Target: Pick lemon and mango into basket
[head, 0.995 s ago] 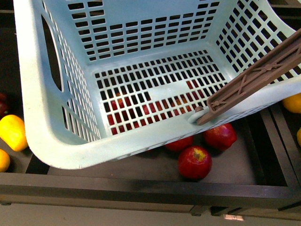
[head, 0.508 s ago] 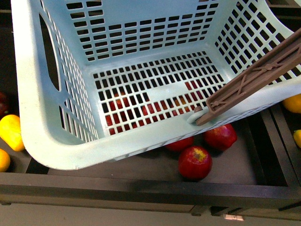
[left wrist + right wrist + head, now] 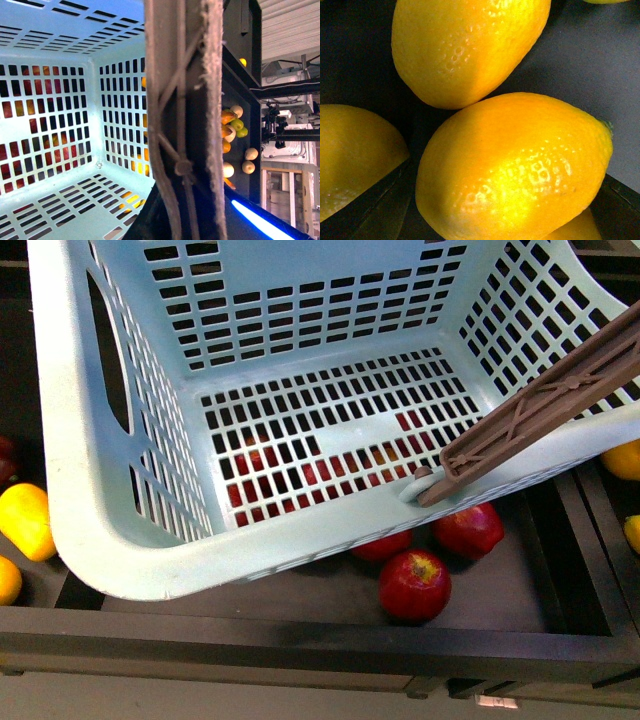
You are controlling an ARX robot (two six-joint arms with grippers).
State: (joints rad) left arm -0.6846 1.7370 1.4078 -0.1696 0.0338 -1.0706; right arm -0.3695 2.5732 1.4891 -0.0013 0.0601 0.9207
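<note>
Presently: right claw (image 3: 495, 200) at the lemon; basket empty.
Dark fingers (image 3: 367, 202) flank the dimpled yellow oval lemon (image 3: 515, 165) on the dark shelf, spread wide. The pale teal slotted plastic basket (image 3: 120, 570) hangs tilted above red apples (image 3: 414, 585). Left claw state cannot be told behind the brown handle (image 3: 180, 100); mango not identified. Risk: touching neighbour lemons (image 3: 465, 45) crowd the fingers, and the rounded fruit may squirt out on closing.

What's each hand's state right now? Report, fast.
Left hand: against the basket handle; grip cannot be told.
Right hand: fingers flank the lemon; grip cannot be told.
</note>
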